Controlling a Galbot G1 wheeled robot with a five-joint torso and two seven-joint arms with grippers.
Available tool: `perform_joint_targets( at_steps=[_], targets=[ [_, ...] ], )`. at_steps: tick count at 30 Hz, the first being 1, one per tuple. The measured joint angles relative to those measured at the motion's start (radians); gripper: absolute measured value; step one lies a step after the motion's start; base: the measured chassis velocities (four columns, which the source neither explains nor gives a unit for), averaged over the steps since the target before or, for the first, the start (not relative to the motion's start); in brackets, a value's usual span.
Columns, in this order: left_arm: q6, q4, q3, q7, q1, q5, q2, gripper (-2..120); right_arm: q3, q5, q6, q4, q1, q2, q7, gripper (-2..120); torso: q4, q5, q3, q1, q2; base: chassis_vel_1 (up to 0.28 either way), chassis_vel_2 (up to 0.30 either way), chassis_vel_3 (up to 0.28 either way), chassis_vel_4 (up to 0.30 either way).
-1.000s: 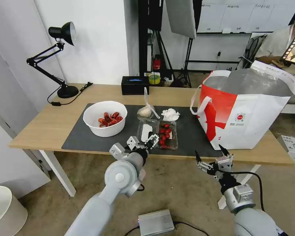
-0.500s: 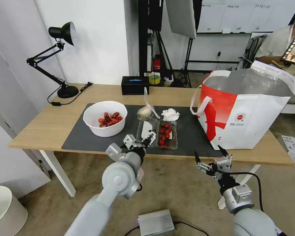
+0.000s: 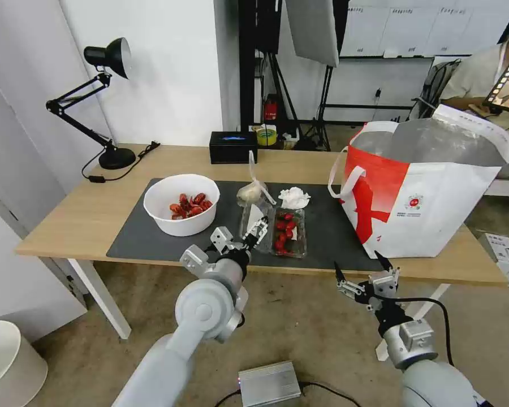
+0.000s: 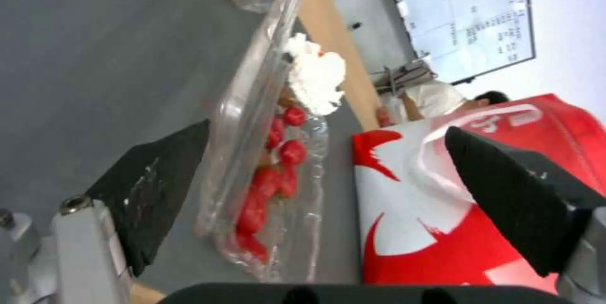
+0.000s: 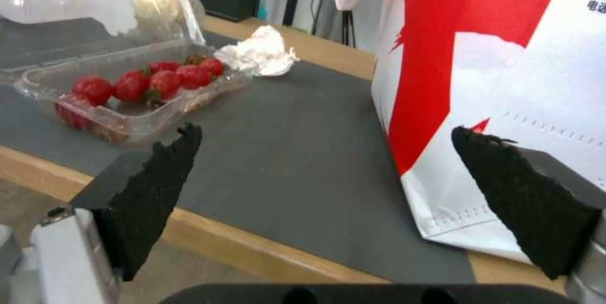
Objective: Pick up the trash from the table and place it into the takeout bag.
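Note:
On the table (image 3: 85, 215) the trash lies on a dark mat (image 3: 152, 240): a white bowl (image 3: 181, 204) of red shells, a clear clamshell (image 3: 288, 232) with red bits, a knotted bag (image 3: 250, 192) and a crumpled tissue (image 3: 294, 198). My left gripper (image 3: 240, 233) is open at the mat's near edge. The clamshell's lid (image 4: 246, 119) stands tilted up between its fingers, against one finger (image 4: 158, 185). Just in front of the table's front edge my right gripper (image 3: 365, 272) is open and holds nothing. The takeout bag (image 3: 430, 186) stands open at the right.
A black tissue box (image 3: 233, 147) and a desk lamp (image 3: 110, 107) stand at the table's back. A grey box (image 3: 268, 383) lies on the floor by my base. The right wrist view faces bare mat (image 5: 303, 152) between the clamshell (image 5: 132, 91) and the takeout bag (image 5: 505, 58).
My left gripper has risen a little at the clamshell. The lid, flat before, is now tipped up. The right arm has hardly moved.

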Motion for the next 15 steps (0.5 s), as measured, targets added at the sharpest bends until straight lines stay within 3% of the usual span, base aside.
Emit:
perform_joint_targets(
  at_steps=[15],
  targets=[
    [-0.002,-0.033,0.028,0.044,-0.016,-0.007,0.01,100,-0.012,-0.004,0.015,-0.015,0.019,0.003,-0.002,100,0.0,0.0,0.0,0.0,0.0,0.0,0.0,0.0,0.0]
  ],
)
